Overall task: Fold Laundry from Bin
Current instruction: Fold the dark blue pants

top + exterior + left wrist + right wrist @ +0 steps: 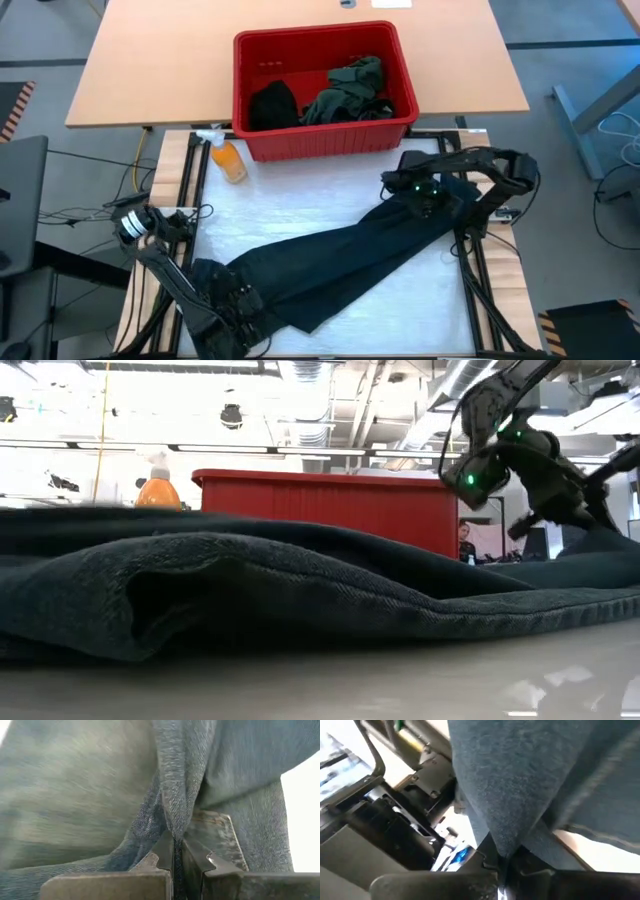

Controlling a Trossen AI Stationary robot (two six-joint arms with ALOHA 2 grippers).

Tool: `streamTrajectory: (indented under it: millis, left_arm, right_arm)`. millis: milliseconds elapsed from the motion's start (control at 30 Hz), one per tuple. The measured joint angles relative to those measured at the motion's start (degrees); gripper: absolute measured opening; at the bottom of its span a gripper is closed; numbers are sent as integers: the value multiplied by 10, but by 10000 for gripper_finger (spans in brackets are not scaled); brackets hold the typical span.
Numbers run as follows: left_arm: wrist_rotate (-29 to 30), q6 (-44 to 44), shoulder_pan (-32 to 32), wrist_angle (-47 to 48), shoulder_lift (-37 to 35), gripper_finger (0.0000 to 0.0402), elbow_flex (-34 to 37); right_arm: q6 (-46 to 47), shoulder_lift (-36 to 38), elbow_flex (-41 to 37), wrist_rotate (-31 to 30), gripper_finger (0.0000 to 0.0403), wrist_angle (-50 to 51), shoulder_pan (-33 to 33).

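Both grippers clenched on trousers, red bin and spray bottle behind.

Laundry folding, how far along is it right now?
Early. Done: one pair of trousers is out of the bin and spread across the table. In hand: the left gripper and the right gripper are each shut on the trousers at opposite ends; they are already doubled lengthwise. Left: a green garment and a black one lie in the bin.
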State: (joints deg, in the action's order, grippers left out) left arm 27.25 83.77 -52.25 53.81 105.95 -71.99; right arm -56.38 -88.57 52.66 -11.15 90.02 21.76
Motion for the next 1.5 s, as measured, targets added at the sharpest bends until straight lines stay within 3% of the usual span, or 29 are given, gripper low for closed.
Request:
streamTrajectory:
  millis: [133, 233, 467, 667, 767, 867, 1067, 1167, 1267, 1367, 1500]
  left_arm:
    - [36, -1, 0, 72, -62, 0, 0]
    - [51, -7, 4, 144, -117, 0, -1]
    - [58, 0, 13, 355, -251, 0, -1]
    - [86, 20, 36, 350, -329, 0, 16]
    - [92, 23, 38, 297, -307, 0, 34]
    - [62, -10, 34, 170, -256, 0, 60]
    - [-60, -104, 32, -58, -86, 0, 72]
    - [-105, -123, 32, -87, -16, 0, 52]
    - [-130, -133, 27, -93, 26, 0, 31]
    - [-128, -124, 19, -82, 34, 0, 23]
    - [-111, -110, 13, -34, 13, 0, 23]
  right_arm:
    - [7, 56, 37, -44, 18, -1, 19]
    - [4, 95, 78, -109, 18, -26, 40]
    - [4, 147, 162, -267, 18, -192, 85]
    - [43, 178, 167, -389, 18, -203, 83]
    - [152, 199, 158, -372, 18, -139, 48]
    - [228, 220, 110, -328, 18, -90, -12]
    - [257, 227, -45, -265, 18, -72, -137]
    - [288, 213, -103, -257, 18, -72, -190]
    - [296, 197, -92, -252, 23, -73, -227]
    - [294, 191, -68, -252, 22, -75, -241]
    - [281, 197, -28, -252, 18, -68, -213]
